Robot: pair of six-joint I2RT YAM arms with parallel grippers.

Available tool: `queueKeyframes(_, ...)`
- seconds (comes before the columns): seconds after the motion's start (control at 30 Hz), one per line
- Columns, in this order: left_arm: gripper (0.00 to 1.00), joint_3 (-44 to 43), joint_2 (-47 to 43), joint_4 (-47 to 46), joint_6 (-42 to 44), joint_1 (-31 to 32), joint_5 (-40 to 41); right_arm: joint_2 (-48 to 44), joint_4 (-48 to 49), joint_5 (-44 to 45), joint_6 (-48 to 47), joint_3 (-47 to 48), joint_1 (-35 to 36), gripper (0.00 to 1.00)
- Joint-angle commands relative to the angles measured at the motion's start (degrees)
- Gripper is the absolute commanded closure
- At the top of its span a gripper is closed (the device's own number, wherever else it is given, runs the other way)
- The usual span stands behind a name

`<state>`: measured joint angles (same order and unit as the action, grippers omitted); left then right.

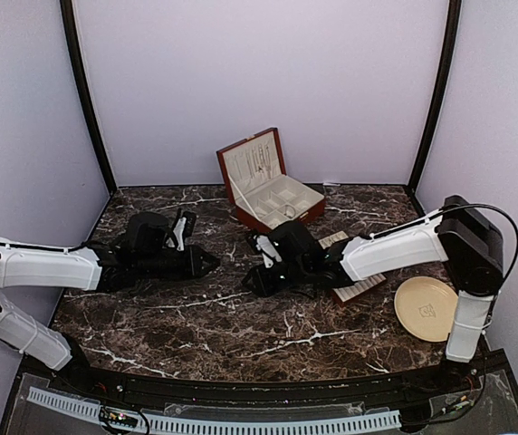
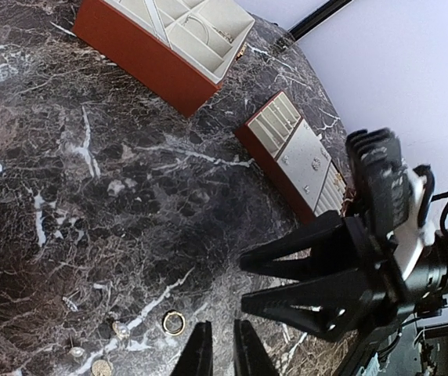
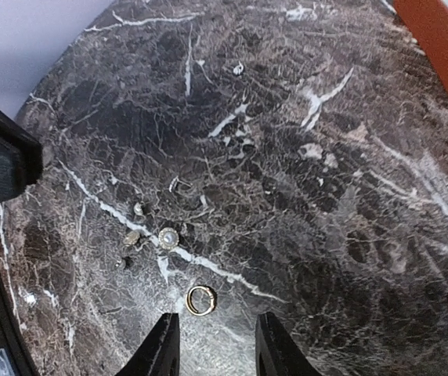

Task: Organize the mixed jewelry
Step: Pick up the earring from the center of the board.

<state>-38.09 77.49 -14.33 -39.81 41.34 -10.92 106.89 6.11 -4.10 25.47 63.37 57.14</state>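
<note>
- Desk [image 1: 196, 317] of dark marble with white veins fills the top view; a red-brown wooden box [image 1: 268, 186] stands open at its far middle, its lid upright and its cream lining showing.
- A separate lined tray [image 1: 359, 276] lies to the right of the box, partly under the right arm, and a round beige plate [image 1: 426, 308] sits near the right edge.
- The left gripper [image 1: 209, 263] and the right gripper [image 1: 254, 267] point at each other over the middle of the desk, close but apart. The loose jewelry is too small to make out from here.
- In the left wrist view, this gripper's own two fingers [image 2: 200, 356] stand nearly pressed together at the bottom edge, with a narrow slit between them and nothing in it.
- A gold ring [image 2: 174, 322] lies flat on the marble just beyond the tip of the left-hand finger. More of the mixed jewelry [image 2: 121, 329] lies scattered further to that side, and one speck lies well apart near the left edge.
- The right gripper faces in from the right with its fingers spread and nothing between them; the box and the tray lie beyond it.
- In the right wrist view, this gripper's fingers [image 3: 161, 348] are spread at the bottom, pinching nothing. The gold ring lies on the desk just ahead of the gap between their tips.
- A pale round stud [image 3: 168, 237] and a few small pieces sit beyond the ring; a thin wire loop [image 3: 178, 186] lies a little farther.
</note>
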Motion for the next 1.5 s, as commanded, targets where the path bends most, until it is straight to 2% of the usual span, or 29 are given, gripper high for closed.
queueKeyframes(0.0, 0.88, 1.49, -0.39, 0.96, -0.57, -0.30, -0.33, 3.99, -7.40, 3.31, -5.50, 5.04, 2.56, 0.67)
queueKeyframes(0.43, 0.87, 1.78, -0.22, 0.95, -1.06, -0.38, -0.17, 12.13, -11.02, 7.14, -9.01, 13.24, 4.37, 0.74)
queueKeyframes(1.07, 0.86, 2.97, -2.25, 0.13, -1.68, -0.36, -0.29, 15.73, -12.69, 9.80, -12.08, 15.33, 6.36, 0.81)
queueKeyframes(1.2, 0.85, 3.28, -2.50, -0.39, -2.13, -0.30, -0.40, 16.47, -13.30, 10.52, -12.19, 15.64, 6.70, 0.86)
queueKeyframes(1.4, 0.83, 3.28, -2.52, -0.57, -2.16, -0.33, -0.74, 14.58, -12.23, 14.02, -10.82, 12.66, 6.97, 1.00)
queueKeyframes(1.47, 0.83, 3.37, -2.44, -0.76, -2.28, -0.32, -1.01, 13.28, -10.74, 14.91, -9.86, 10.91, 6.95, 1.00)
